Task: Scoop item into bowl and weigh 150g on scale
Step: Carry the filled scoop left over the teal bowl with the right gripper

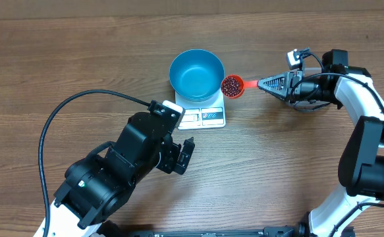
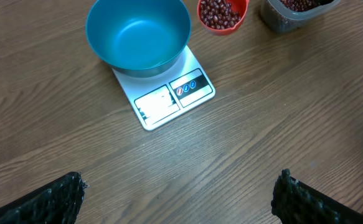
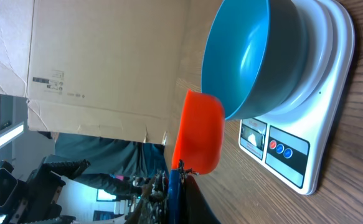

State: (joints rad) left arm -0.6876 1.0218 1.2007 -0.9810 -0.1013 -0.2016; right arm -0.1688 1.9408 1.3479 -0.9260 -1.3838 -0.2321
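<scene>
Right tool (image 1: 264, 84) of mine is pinching shut on the handle of the orange-red scoop (image 1: 232, 86), which is carrying a full load of beans (image 1: 230, 85). Seen from overhead, the scoop's long axis is running from 3 o'clock to 9 o'clock, cup leading. The blue bowl (image 1: 196, 74) is lying at 9 o'clock from the cup, its rim just beside it; I cannot tell whether they are touching. The bowl is sitting on the white scale (image 1: 208, 118) and is showing no beans inside. I am judging that the cup is needing to move left over the bowl, then tip. My left tool (image 2: 178, 196) is hanging wide open near the scale's 7 o'clock, farther off. The wood-grain table (image 1: 80, 52) is lying flat, showing bare wood beside the cup, and the clear container (image 2: 296, 12) is waiting toward 3 o'clock.
</scene>
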